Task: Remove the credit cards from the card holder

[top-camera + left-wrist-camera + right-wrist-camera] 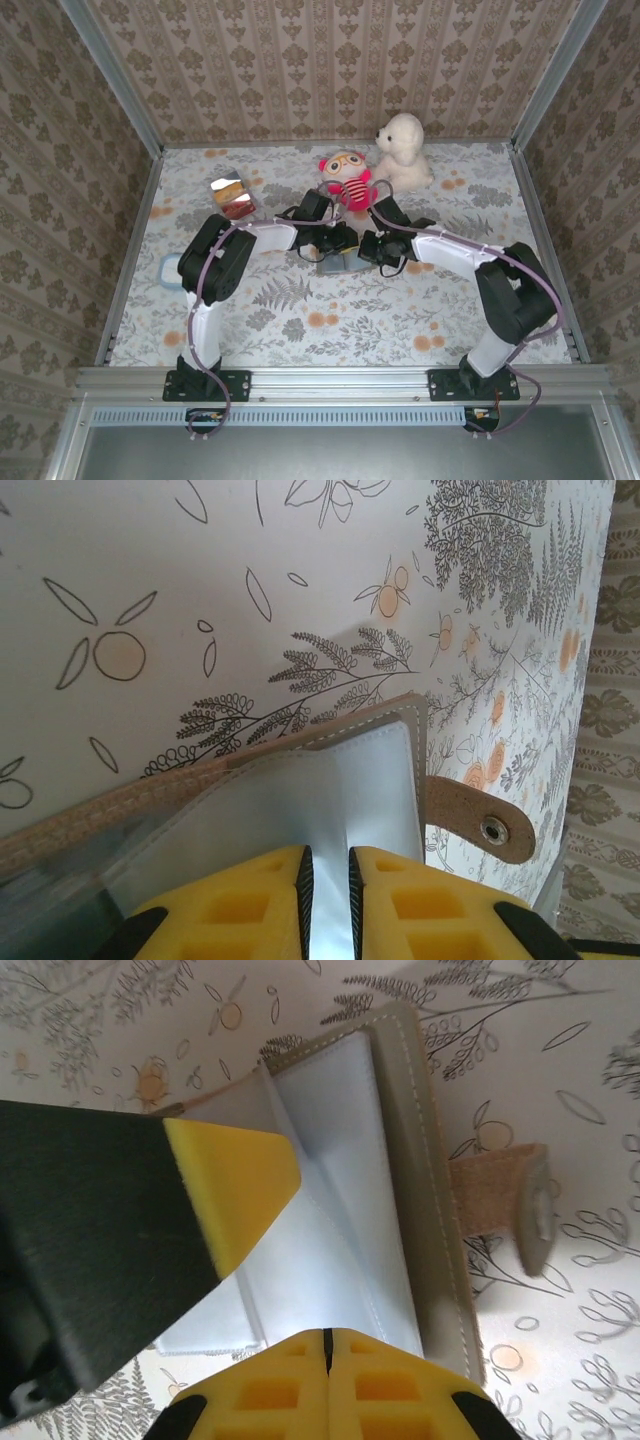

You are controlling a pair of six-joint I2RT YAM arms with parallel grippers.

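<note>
Both arms are bent inward and meet at table ctr, right over the card holder (336,264), which lies open on the floral cloth (300,320), near side of the plush toys

L wrist cam: the L gripper (327,895) has its yellow pads (250,905) drawn narrow, just a slit btwn them, w/ a pale bluish inner leaf of the card holder (330,770) running into that slit, but not pinched yet. The greyish-tan stitched cover shows behind the leaf. The strap tab (480,822) w/ its metal snap sticks out to one side and lies on the cloth

R wrist cam: the R gripper (325,1380) is fully closed, pads touching, at the edge of the pale inner leaves (340,1160). I can't tell if a leaf is caught btwn them. One black, yellow-tipped L finger (235,1185) rests on the same leaves from the other side

The credit cards (232,196) (gold-brown, shiny silver, a red edge) lie in a small pile far-left of the holder, well apart from both grippers. A red-striped doll (348,182) and a white plush dog (402,150) sit side by side beyond the holder
</note>
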